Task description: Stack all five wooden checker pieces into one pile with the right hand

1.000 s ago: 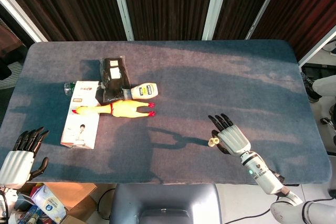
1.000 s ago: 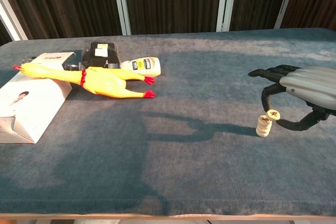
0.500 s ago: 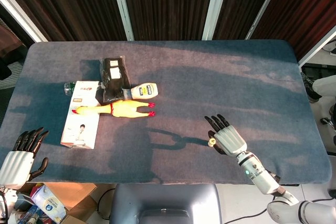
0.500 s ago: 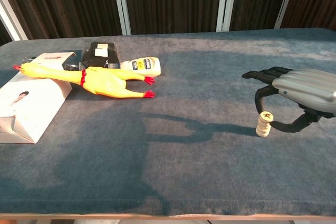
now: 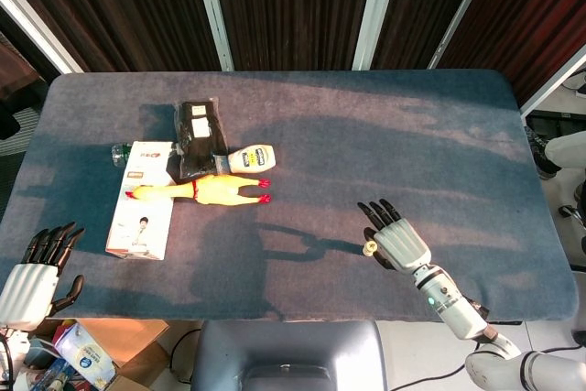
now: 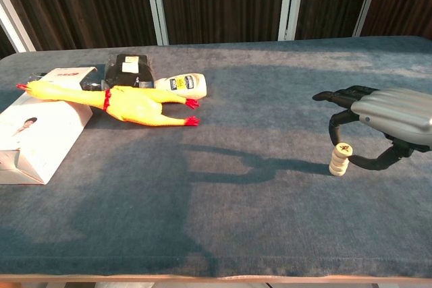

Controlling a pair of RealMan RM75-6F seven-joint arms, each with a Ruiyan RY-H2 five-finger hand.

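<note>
Near front right of grey-blue felt table (image 6: 223, 234) we see short stack of round pale wooden checker pieces (image 6: 338, 159), top piece tilted. Right silver-and-black hand (image 6: 381, 121) arched over stack, fingers (image 6: 335, 96) spread, thumb curled low beside it; whether it touches top piece, we cannot tell. Left silver-and-black hand (image 5: 35, 276) off table's front left corner, fingers apart, holding nothing. Yellow rubber chicken (image 6: 125, 104) far left
</note>
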